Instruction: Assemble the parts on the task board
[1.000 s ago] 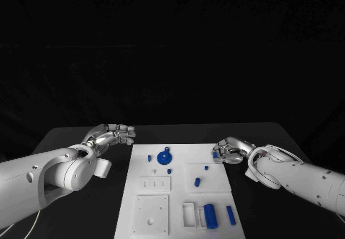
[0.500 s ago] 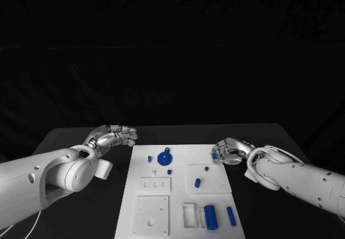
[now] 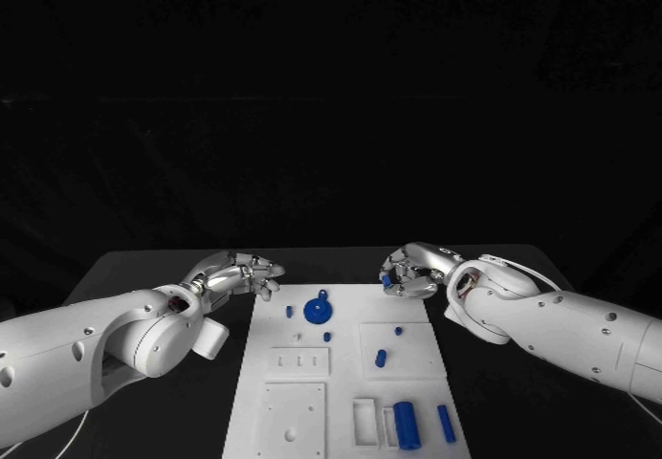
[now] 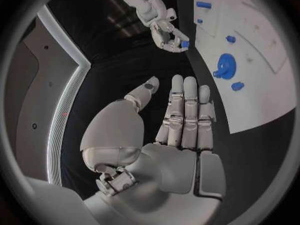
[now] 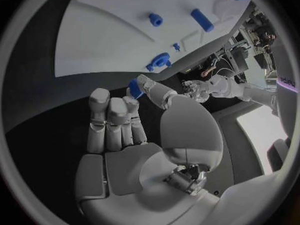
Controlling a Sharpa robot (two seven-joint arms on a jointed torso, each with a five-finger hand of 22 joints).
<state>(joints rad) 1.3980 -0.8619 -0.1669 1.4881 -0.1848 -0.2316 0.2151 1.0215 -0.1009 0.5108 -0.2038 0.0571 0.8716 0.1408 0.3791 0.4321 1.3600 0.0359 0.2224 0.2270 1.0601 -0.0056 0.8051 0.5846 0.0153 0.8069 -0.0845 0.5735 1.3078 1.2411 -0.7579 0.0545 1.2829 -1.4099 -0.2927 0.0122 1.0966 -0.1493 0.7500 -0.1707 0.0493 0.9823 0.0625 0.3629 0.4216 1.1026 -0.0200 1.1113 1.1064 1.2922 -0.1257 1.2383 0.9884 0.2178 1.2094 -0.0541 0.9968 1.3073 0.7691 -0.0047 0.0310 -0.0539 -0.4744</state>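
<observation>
The white task board (image 3: 345, 382) lies in the middle of the black table. My right hand (image 3: 418, 270) hovers by the board's far right corner and pinches a small blue part (image 3: 387, 280) between thumb and a finger; the right wrist view shows that part (image 5: 134, 88) at the fingertips. My left hand (image 3: 243, 273) is at the board's far left corner, fingers stretched out, holding nothing. On the board lie a blue disc with a tab (image 3: 319, 308), small blue pegs (image 3: 380, 358), a thick blue cylinder (image 3: 408, 419) and a thin rod (image 3: 444, 423).
The board has recessed white plates (image 3: 291, 413) at its near left and a slot block (image 3: 364, 419) beside the cylinder. Black table (image 3: 152, 287) runs on both sides of the board. In the left wrist view my right hand (image 4: 165, 34) shows beyond the board's corner.
My right hand has risen and moved left toward the board's far edge, carrying the small blue part. My left hand has shifted toward the board and closed a little.
</observation>
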